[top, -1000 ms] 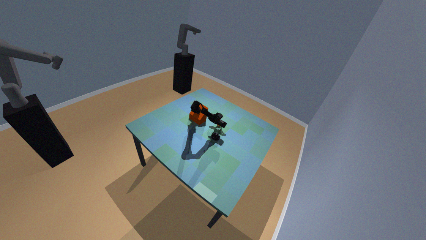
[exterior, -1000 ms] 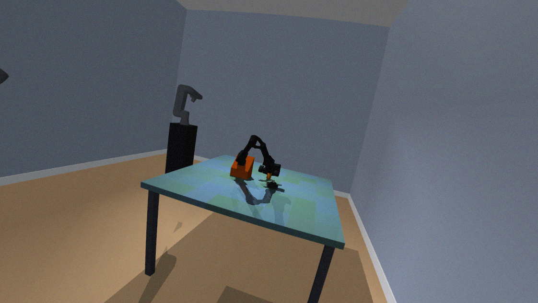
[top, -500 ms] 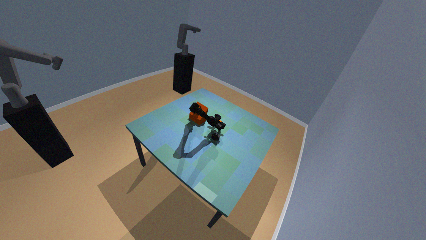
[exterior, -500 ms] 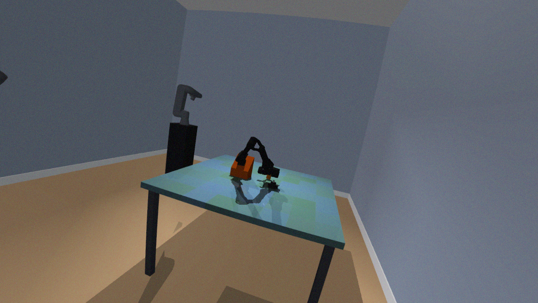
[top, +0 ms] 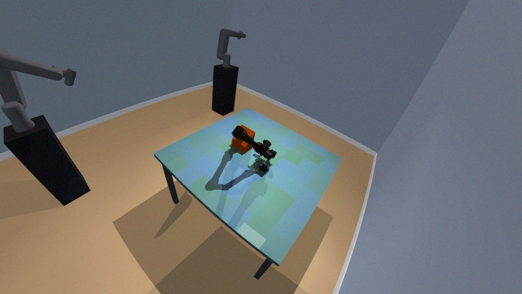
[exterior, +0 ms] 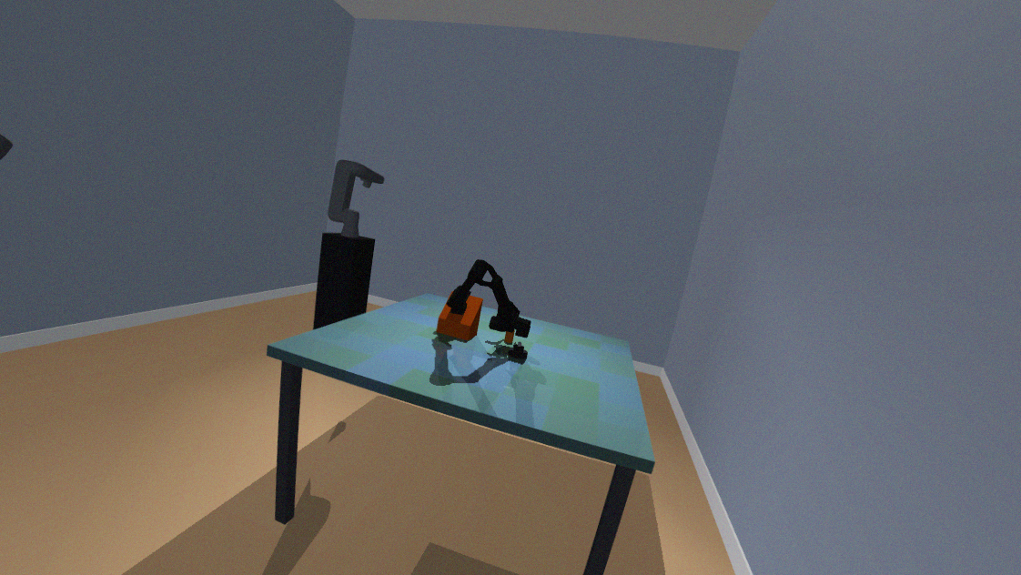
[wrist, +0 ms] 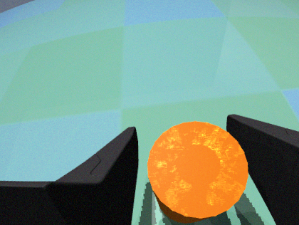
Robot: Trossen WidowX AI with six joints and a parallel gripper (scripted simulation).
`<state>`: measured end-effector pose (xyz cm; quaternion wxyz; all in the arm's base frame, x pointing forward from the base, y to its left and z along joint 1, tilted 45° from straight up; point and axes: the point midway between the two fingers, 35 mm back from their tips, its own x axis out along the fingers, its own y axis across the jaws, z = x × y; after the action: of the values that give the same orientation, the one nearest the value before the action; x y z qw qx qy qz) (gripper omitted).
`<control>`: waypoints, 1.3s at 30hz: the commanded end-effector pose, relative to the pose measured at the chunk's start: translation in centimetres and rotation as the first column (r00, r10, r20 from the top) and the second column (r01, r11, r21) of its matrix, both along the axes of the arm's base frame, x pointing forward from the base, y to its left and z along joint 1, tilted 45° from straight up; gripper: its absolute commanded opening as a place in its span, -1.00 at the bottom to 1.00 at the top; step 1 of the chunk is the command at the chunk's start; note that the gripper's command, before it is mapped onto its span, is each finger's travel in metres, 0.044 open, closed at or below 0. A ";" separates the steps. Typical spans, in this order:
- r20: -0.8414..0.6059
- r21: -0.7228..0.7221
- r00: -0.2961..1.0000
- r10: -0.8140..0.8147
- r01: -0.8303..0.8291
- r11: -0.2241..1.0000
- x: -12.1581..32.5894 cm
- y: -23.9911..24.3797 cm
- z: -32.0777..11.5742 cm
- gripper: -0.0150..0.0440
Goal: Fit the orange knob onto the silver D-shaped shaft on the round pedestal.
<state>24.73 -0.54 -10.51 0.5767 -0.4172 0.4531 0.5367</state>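
Observation:
The orange knob [wrist: 198,167] [exterior: 509,337] shows its round top face in the wrist view, with little of its side. Its hole is hidden underneath. My gripper [wrist: 183,127] [exterior: 510,330] is open around the knob, with a gap at the left finger and the right finger close by the knob's edge. The contact under the knob is not clear. The dark round pedestal [top: 263,167] [exterior: 518,353] stands on the table, nearer the top and exterior views than the gripper. Its silver shaft is too small and dark to make out, and the shaft's flat side cannot be told.
The arm's orange base block [top: 241,145] [exterior: 454,327] stands on the patchwork blue-green table [top: 306,186] [exterior: 571,399]. The arm's shadow falls across the table around the pedestal. A pale rectangle [top: 251,235] lies near one table edge. Grey arms on black stands are beyond the table.

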 end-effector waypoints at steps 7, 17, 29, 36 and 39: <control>0.001 0.004 1.000 0.001 -0.001 1.000 0.0 0.0 0.0 0.39; 0.001 0.004 1.000 0.001 -0.001 1.000 0.0 0.0 0.0 1.00; 0.002 0.002 1.000 0.000 0.000 1.000 0.7 2.8 2.9 1.00; 0.002 0.004 1.000 0.000 0.000 1.000 0.6 5.7 5.7 1.00; -0.008 -0.009 1.000 -0.002 0.002 1.000 0.5 5.7 5.7 1.00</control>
<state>25.49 4.84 -5.07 0.5773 -0.4207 0.4480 0.5376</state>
